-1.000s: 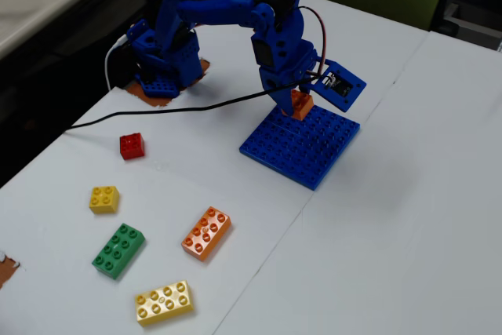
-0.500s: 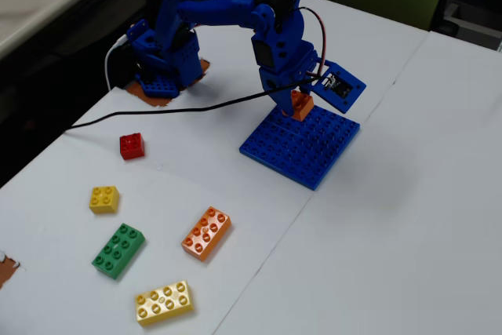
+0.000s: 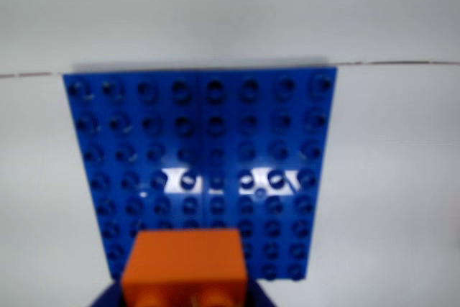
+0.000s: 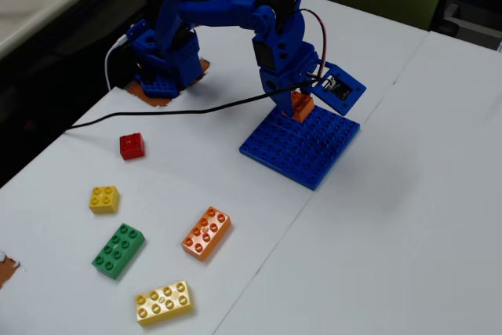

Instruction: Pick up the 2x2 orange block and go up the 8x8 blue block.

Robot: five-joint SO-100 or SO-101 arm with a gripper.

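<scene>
Wrist view: orange block (image 3: 183, 267) clenched in gripper (image 3: 183, 292), sitting at the near edge of the blue plate (image 3: 201, 156). Fixed view puts the block (image 4: 301, 105) at the plate's (image 4: 302, 143) arm-side edge, at or just above the studs; contact unclear. Step: placing. Next, I'd say: line up with the studs, press down, then release.

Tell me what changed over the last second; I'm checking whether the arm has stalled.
Nothing visibly changed: the gripper holds the 2x2 orange block at the far edge of the 8x8 blue block, and the loose bricks lie where they were.
</scene>
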